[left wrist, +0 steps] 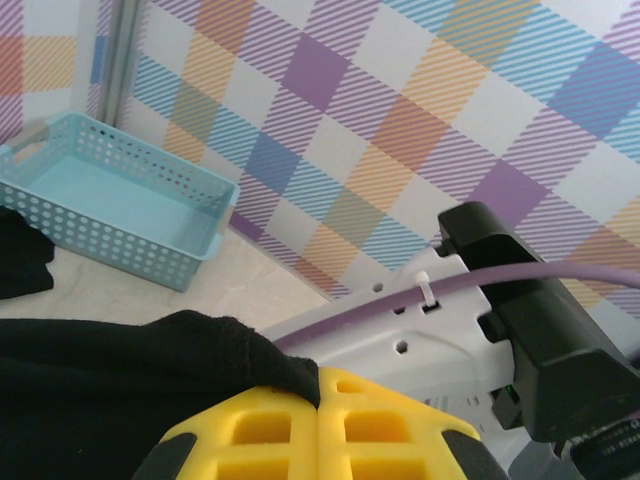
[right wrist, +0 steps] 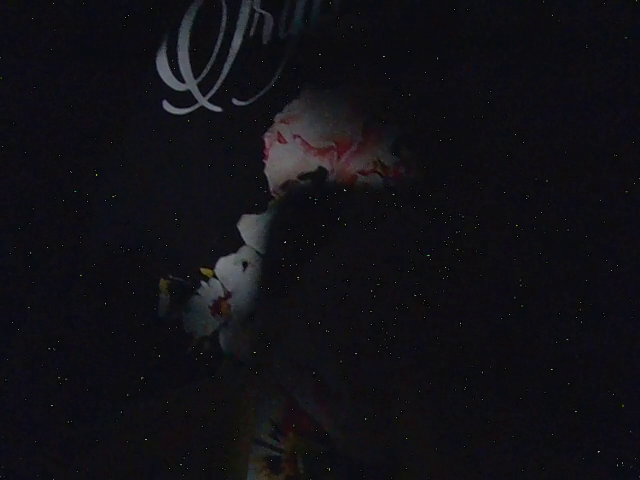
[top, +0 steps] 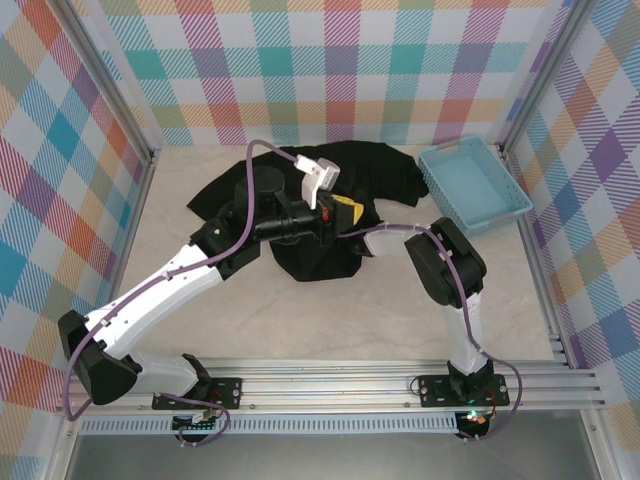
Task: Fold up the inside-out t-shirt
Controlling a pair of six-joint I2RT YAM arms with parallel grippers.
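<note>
The black inside-out t-shirt [top: 375, 170] lies crumpled at the back centre of the table, with one part drawn toward the near side. My left gripper [top: 346, 212] sits over its middle, and its yellow fingers [left wrist: 390, 430] are shut on an edge of the black cloth [left wrist: 110, 390]. My right forearm [top: 395, 233] reaches left under the shirt, so that gripper is hidden there. The right wrist view is dark, inside the cloth: a pink and white flower print [right wrist: 325, 140] and pale script [right wrist: 205, 60] show on the fabric, and the fingers cannot be made out.
An empty light blue perforated basket [top: 470, 185] [left wrist: 110, 200] stands at the back right, close to the shirt's right sleeve. Checked walls and metal posts enclose the table. My right arm's elbow [top: 445, 262] [left wrist: 530, 330] is just right of the left gripper.
</note>
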